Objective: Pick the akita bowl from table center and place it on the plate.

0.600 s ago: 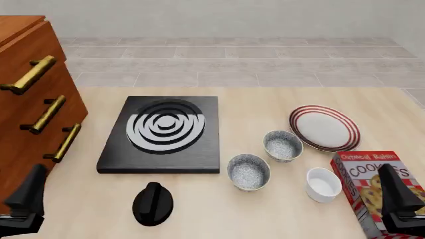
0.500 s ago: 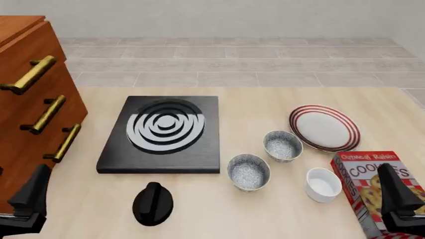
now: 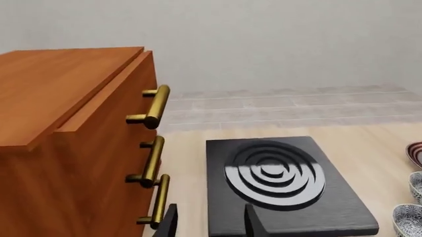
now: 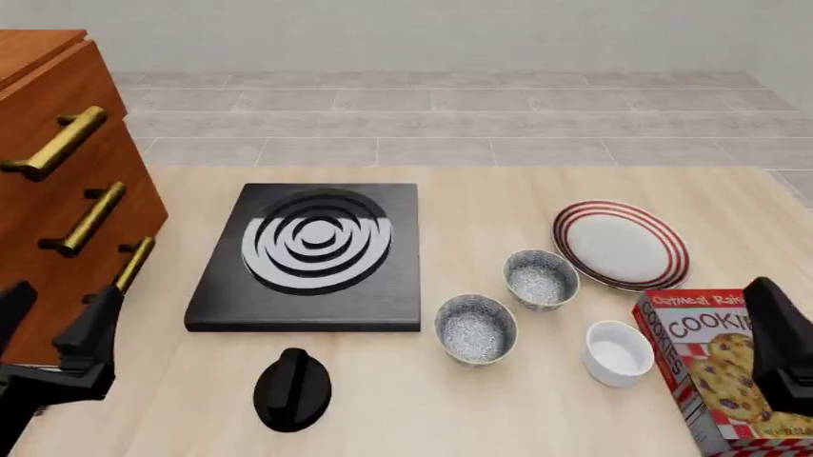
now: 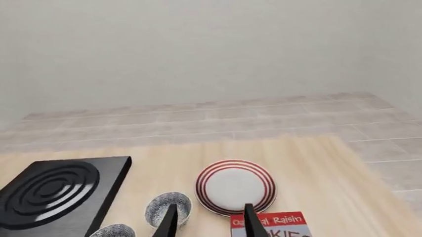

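Note:
Two look-alike speckled bowls stand right of the stove. The akita bowl (image 4: pixel 475 328) is the one nearer the table's middle, also at the edge of the right wrist view (image 5: pixel 112 231) and the left wrist view (image 3: pixel 408 220). Its twin (image 4: pixel 540 279) stands beside the plate (image 4: pixel 622 244), a white disc with red rim stripes (image 5: pixel 234 186). My left gripper (image 4: pixel 57 322) hovers open at the near left by the cabinet, well away from the bowls. My right gripper (image 4: pixel 780 335) is at the near right over the cookie box; the right wrist view shows it (image 5: pixel 209 222) open and empty.
A black stove plate (image 4: pixel 311 252) lies left of centre with a black knob (image 4: pixel 292 388) in front of it. A wooden cabinet (image 4: pixel 51 190) with brass handles fills the left edge. A small plain white bowl (image 4: pixel 619 352) and a cookie box (image 4: pixel 711 367) sit at the near right.
Both grippers have risen and moved forward. The left one now stands higher beside the cabinet, and the right one has shifted outward, uncovering more of the cookie box.

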`<state>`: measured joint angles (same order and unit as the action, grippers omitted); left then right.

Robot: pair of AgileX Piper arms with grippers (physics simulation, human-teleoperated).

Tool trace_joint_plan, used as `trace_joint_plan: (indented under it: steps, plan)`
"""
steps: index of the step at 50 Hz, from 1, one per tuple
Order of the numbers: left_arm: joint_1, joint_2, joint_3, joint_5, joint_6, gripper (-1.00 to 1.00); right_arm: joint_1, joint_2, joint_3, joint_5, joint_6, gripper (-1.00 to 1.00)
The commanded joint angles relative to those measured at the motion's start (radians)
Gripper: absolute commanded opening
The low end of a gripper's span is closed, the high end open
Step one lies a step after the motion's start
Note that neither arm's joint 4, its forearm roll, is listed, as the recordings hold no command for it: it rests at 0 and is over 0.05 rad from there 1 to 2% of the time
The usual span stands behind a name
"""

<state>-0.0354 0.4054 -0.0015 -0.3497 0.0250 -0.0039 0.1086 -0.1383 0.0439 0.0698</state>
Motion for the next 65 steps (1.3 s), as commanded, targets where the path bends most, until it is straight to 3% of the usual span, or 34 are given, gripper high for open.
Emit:
trace_joint_plan:
  steps: [1,6,7,9,19,24,28,35,38,42,45,46,53,59,62,65]
  plan:
    - [0.013,0.481,0.001,-0.473,-0.011,1.0,0.054,0.096,-0.172,0.08,-0.01,1.0]
    - [0.005,0.561,0.001,-0.547,-0.017,1.0,0.102,0.173,-0.235,0.086,-0.015,1.0]
    - [0.005,0.587,0.001,-0.571,-0.016,1.0,0.114,0.197,-0.237,0.075,-0.044,1.0]
    - [0.007,0.637,0.001,-0.619,-0.018,1.0,0.15,0.257,-0.366,0.189,-0.078,1.0]
    - [0.021,0.866,0.001,-0.849,-0.024,1.0,0.351,0.494,-0.496,0.271,-0.23,1.0]
    - [0.038,0.827,0.001,-0.836,-0.038,1.0,0.374,0.509,-0.56,0.308,-0.253,1.0]
    - [0.042,0.777,0.001,-0.804,-0.038,1.0,0.442,0.532,-0.62,0.356,-0.293,1.0]
    - [0.042,0.728,0.001,-0.763,-0.035,1.0,0.514,0.572,-0.665,0.415,-0.309,1.0]
    - [0.041,0.726,0.001,-0.76,-0.036,1.0,0.549,0.595,-0.676,0.448,-0.378,1.0]
    - [0.037,0.714,0.001,-0.749,-0.033,1.0,0.555,0.616,-0.703,0.475,-0.374,1.0]
    - [0.029,0.701,0.001,-0.737,-0.024,1.0,0.604,0.662,-0.727,0.521,-0.343,1.0]
    - [0.027,0.695,0.001,-0.733,-0.017,1.0,0.603,0.674,-0.723,0.529,-0.362,1.0]
    - [0.022,0.7,0.001,-0.734,-0.019,1.0,0.684,0.757,-0.744,0.575,-0.348,1.0]
    - [0.016,0.719,0.001,-0.746,-0.014,1.0,0.733,0.842,-0.741,0.574,-0.349,1.0]
    - [0.014,0.73,0.001,-0.755,-0.013,1.0,0.689,0.86,-0.755,0.548,-0.34,1.0]
    - [0.013,0.757,0.001,-0.776,-0.013,1.0,0.712,0.889,-0.731,0.537,-0.36,1.0]
